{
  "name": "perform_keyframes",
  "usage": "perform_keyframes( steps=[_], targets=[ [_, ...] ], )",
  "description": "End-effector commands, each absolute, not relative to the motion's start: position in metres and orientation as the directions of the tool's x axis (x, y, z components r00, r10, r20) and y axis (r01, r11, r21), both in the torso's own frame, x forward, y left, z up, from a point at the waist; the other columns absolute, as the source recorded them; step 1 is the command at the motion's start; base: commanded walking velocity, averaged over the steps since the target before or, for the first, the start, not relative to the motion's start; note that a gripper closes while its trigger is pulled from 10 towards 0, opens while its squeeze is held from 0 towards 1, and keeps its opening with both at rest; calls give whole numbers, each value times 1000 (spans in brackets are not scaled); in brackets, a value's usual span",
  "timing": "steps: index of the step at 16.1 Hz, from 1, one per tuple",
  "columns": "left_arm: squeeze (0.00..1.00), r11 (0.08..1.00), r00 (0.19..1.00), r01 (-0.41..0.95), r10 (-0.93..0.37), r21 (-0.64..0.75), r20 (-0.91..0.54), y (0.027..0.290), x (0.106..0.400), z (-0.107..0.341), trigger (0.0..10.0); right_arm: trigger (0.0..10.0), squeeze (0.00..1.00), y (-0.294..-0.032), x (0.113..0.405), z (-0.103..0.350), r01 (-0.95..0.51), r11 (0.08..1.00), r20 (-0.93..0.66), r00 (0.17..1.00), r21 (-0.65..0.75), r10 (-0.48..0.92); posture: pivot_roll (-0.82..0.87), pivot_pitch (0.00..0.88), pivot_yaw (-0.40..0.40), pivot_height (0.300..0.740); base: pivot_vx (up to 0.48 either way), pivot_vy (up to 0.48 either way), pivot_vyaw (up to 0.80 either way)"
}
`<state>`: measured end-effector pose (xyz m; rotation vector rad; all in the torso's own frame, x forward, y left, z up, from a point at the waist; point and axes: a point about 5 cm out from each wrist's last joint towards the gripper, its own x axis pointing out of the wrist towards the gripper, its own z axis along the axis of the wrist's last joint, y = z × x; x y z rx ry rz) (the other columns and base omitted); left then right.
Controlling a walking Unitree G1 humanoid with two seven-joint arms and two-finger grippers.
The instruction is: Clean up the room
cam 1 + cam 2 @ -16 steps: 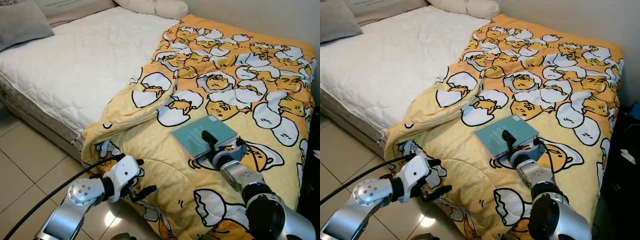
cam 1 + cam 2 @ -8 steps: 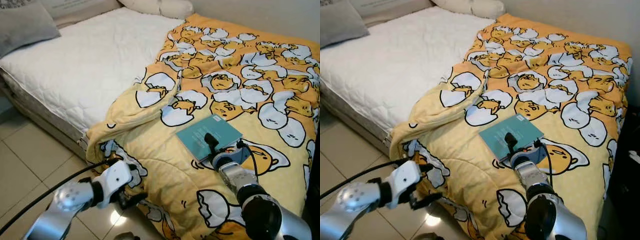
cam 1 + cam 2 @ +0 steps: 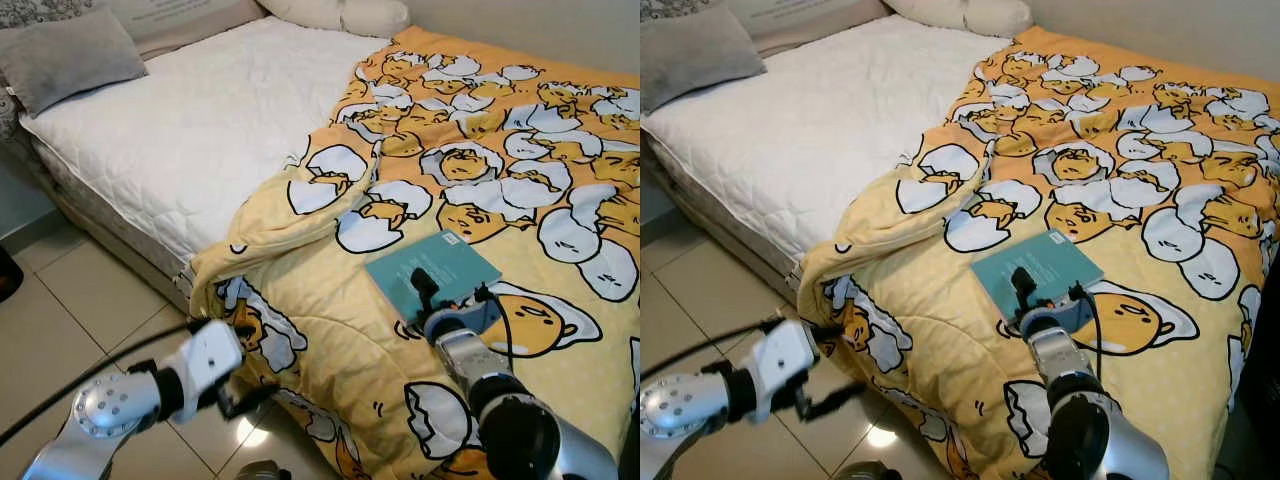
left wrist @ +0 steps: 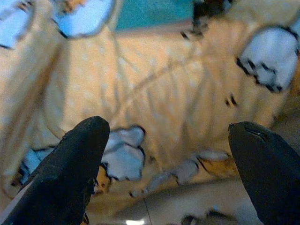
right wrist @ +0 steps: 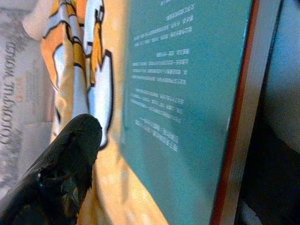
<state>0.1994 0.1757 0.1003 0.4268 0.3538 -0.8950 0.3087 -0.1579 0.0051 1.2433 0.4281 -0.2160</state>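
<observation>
Book [image 3: 432, 268]: thin, flat, rectangular, teal cover with small pale print, red-brown strip along one edge in the right wrist view. Lay flat on the quilt near the foot-side edge of the bed, long axis running diagonally, from the near left corner up toward the far right.

Quilt [image 3: 480, 160]: soft, puffy, stitched, yellow-orange with a repeated white eggshell-and-yolk cartoon print. Covered the right half of the bed, one corner folded back in a thick roll, near edge draped down to the floor.

Mattress [image 3: 190, 120]: white, diamond-quilted, bare on the left half. Grey pillow [image 3: 75, 55] at its far left corner, pale pillow [image 3: 345, 12] at the head.

Floor [image 3: 60, 320]: glossy pale tiles with dark grout.

Right hand [image 3: 425, 288]: black fingers at the book's near edge, one finger held clear above the cover.

Left hand [image 3: 240, 400]: fingers spread wide apart, gripping nothing, low over the floor just beside the hanging quilt edge; blurred.
</observation>
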Motion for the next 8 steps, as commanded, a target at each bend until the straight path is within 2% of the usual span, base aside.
perform_keyframes(
  steps=[1, 4, 5, 6, 7, 8],
  targets=[
    [424, 583, 612, 783, -664, 215, -429, 175, 205, 107, 10000, 10000, 0, -151, 320, 17, 343, 248, -370, 926, 906, 71, 322, 22, 56, 740, 0, 0, 0],
    [427, 589, 616, 780, -669, 211, -416, 172, 207, 109, 10000, 10000, 0, -149, 328, 26, 314, 239, -338, 939, 919, 69, 325, 21, 42, 740, 0, 0, 0],
    [424, 588, 615, 782, -669, 207, -418, 172, 207, 109, 10000, 6941, 0, -148, 329, 27, 320, 238, -343, 937, 917, 65, 329, 20, 37, 740, 0, 0, 0],
    [427, 590, 613, 782, -669, 202, -420, 172, 206, 109, 10000, 4431, 0, -149, 329, 27, 326, 239, -349, 935, 915, 59, 332, 21, 32, 740, 0, 0, 0],
    [427, 592, 611, 782, -668, 194, -424, 172, 204, 109, 10000, 2078, 0, -149, 330, 28, 338, 240, -359, 932, 910, 47, 336, 23, 25, 740, 0, 0, 0],
    [424, 593, 611, 782, -668, 193, -426, 172, 204, 109, 10000, 235, 0, -149, 330, 28, 342, 239, -362, 931, 909, 45, 336, 23, 25, 740, 0, 0, 0]
  ],
)
